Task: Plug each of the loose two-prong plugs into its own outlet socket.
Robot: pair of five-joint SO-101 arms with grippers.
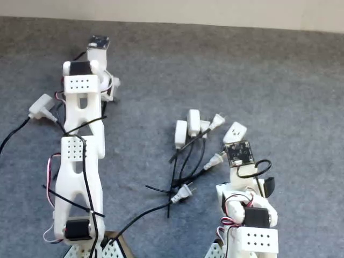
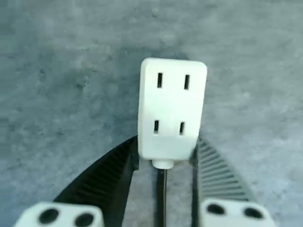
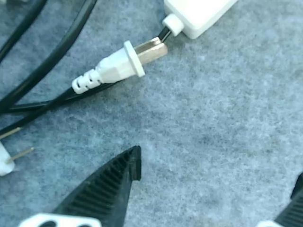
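Left gripper [image 2: 166,144]: the jaws are clamped on the cord end of a white socket block [image 2: 173,109], with one ribbed black finger [image 2: 111,172] against each side. The block faces the wrist camera and shows two pairs of slots. Its black cord runs back between the fingers. Grey carpet [image 2: 57,71] lies behind it.

Right gripper [image 3: 215,175]: the jaws are wide apart and hold nothing, above bare carpet. Near it a white two-prong plug [image 3: 120,66] lies on its side. Its brass prongs point at a second socket block [image 3: 199,14] and end just beside that block's cord collar, not inserted. Black cords [image 3: 47,52] run past the plug's strain relief.

High view: two more socket blocks [image 1: 181,133] lie side by side at mid-carpet. An upper plug [image 1: 217,121] lies just beside them, on the right arm's side. A lower plug [image 1: 181,194] lies nearer the arm bases, with cords crossing between. An outer socket block [image 1: 40,106] sits beside the left arm [image 1: 80,161], well apart from the others.
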